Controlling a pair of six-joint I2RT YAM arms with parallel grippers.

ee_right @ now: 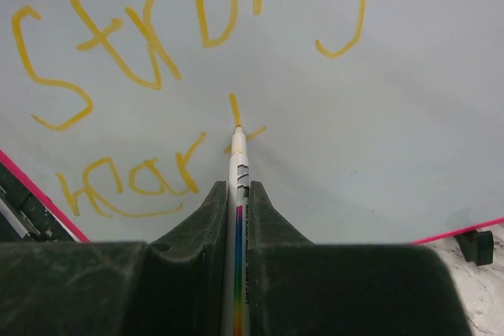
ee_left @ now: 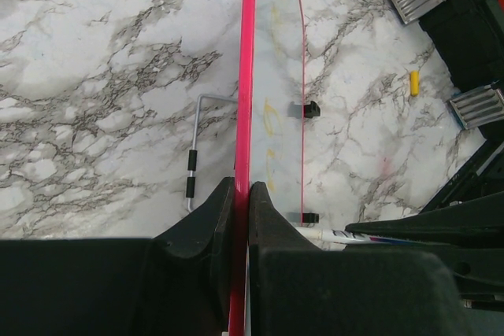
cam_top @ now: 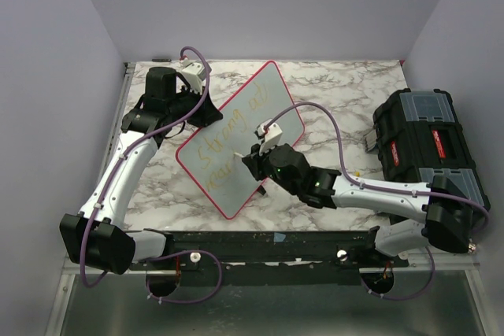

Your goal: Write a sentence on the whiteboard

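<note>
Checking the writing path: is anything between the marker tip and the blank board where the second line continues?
Nothing visible. The marker tip sits on the whiteboard after "hear", and the surface ahead along that line is bare to the rim.

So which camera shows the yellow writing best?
The right wrist view: the sentence fills it, large, sharp. The top view shows it small and slanted; the left wrist catches only faint traces on the edge-on whiteboard.

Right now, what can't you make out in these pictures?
- Top view: second line of the sentence, partly covered by the right end effector.
- Left wrist view: the whiteboard is edge-on, so its writing is unreadable.
- Right wrist view: the first line's top, cut by the upper edge.
</note>
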